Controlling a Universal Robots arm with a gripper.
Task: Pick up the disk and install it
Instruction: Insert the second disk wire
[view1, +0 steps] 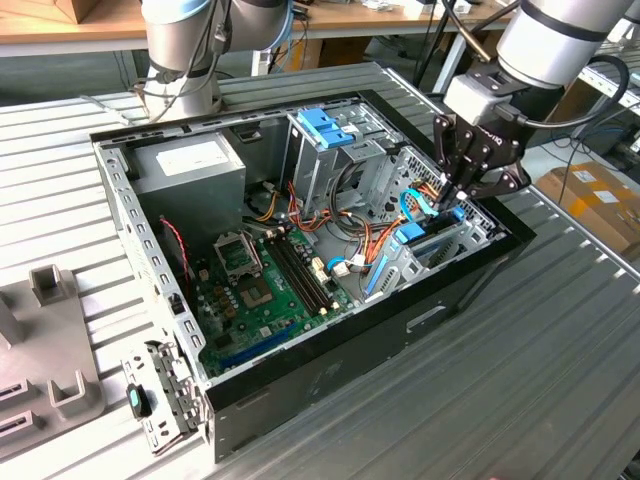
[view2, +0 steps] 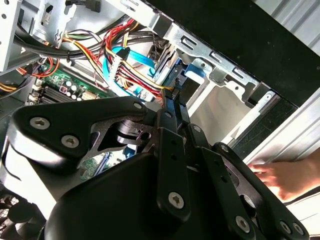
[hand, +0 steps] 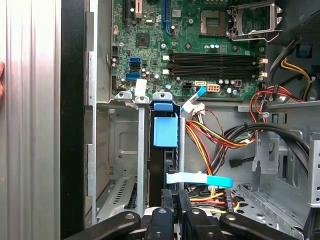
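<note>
The claw (view1: 462, 190) hangs over the drive cage at the corner of the open computer case (view1: 330, 400) on the exterior view's right. Its black fingers (hand: 170, 210) are drawn close together on the top edge of the disk (hand: 165, 135), which stands on its edge inside a slot of the cage, but the claw is not clenched on the disk: it is nearly shut and opening, though any contact is partly hidden.

In the first wrist view the disk shows a dark body with light-blue plastic parts, and grey sheet-metal walls of the cage (hand: 122, 150) stand at both sides. The step in hand seems to be the seating of the disk. To do it well, the disk should stay parallel to the metal walls, so its plastic rails slide and do not jam, and the coloured wires (hand: 215, 140) just beside must not be pinched. A flat blue cable (hand: 200, 178) lies across near the fingers. The green board (hand: 200, 55) is well apart. The ribbed metal tabletop (view1: 560, 340) carries the case.
</note>
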